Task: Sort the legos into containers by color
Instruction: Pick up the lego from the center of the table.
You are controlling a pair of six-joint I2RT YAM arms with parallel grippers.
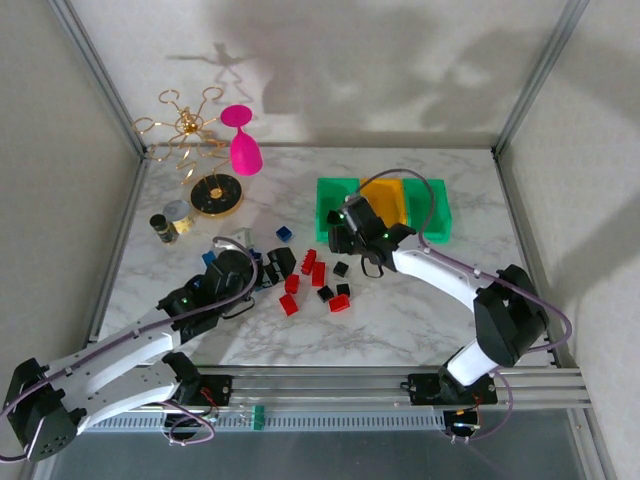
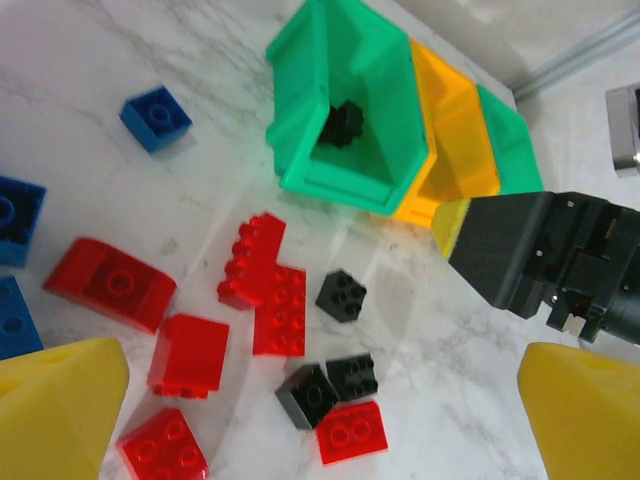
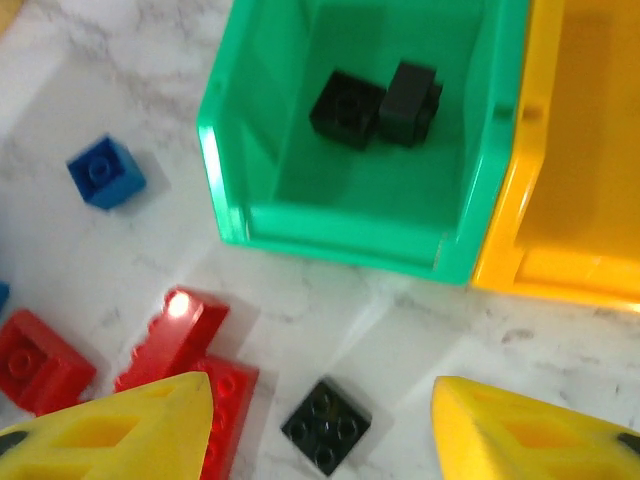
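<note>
— Where do the bricks stand right now?

— Two small black plastic bricks [image 3: 347, 108] lie inside the green open-topped plastic bin [image 3: 340, 235] at the end of the row. An orange-yellow plastic bin [image 3: 580, 150] touches that green bin's side, and a second green bin [image 1: 437, 215] sits beyond it.

— And the others?

— Scattered on the white marbled table [image 1: 420, 320] just in front of the green bin: several red bricks [image 2: 280, 310], three loose black bricks [image 2: 341, 295] among them, and a blue brick [image 3: 104, 172] off the bin's front corner.

— The arms?

— The right gripper [image 1: 342, 238] hangs near the green bin's front wall, its yellow fingers [image 3: 110, 430] spread wide with nothing between them. The left gripper [image 1: 272, 266] is farther from the bin, beyond the red bricks, also wide open and empty.
</note>
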